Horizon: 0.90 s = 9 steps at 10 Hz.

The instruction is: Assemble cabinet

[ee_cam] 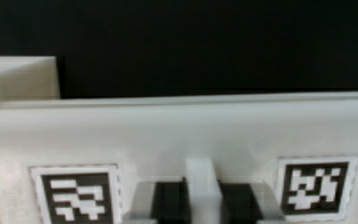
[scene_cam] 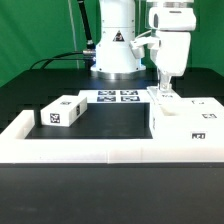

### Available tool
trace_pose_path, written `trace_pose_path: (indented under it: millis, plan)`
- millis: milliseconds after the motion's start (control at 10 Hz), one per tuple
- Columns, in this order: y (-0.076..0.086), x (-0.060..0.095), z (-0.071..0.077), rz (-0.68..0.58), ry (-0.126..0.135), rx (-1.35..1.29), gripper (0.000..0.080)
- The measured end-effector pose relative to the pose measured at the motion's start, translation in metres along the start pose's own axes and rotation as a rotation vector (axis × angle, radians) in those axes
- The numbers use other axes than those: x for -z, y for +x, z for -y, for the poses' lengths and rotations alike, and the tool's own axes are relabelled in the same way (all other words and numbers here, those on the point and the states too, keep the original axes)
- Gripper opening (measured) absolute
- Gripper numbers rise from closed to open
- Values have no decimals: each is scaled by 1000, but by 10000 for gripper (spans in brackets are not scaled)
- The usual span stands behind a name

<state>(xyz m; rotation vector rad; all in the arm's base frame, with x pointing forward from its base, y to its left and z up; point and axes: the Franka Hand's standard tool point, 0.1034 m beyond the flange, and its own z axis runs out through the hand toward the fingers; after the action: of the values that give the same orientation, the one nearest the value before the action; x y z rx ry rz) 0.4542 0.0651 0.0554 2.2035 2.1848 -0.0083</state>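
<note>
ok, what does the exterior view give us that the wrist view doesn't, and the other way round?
Exterior only: the arm base, the hand low over the cabinet body, the marker board, a loose box on the exterior view's left, and the rail along the front.
Wrist only: two tags side by side, close up, on a white panel.
Both: white cabinet parts against the black table; the panel probably belongs to that body.
</note>
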Motion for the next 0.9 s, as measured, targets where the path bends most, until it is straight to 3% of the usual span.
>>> trace_pose_path:
  millis: [700,900]
  plan:
    - [-4,3,-1,16,20,-1,68]
    - [-6,3,-2,26,38,0,68]
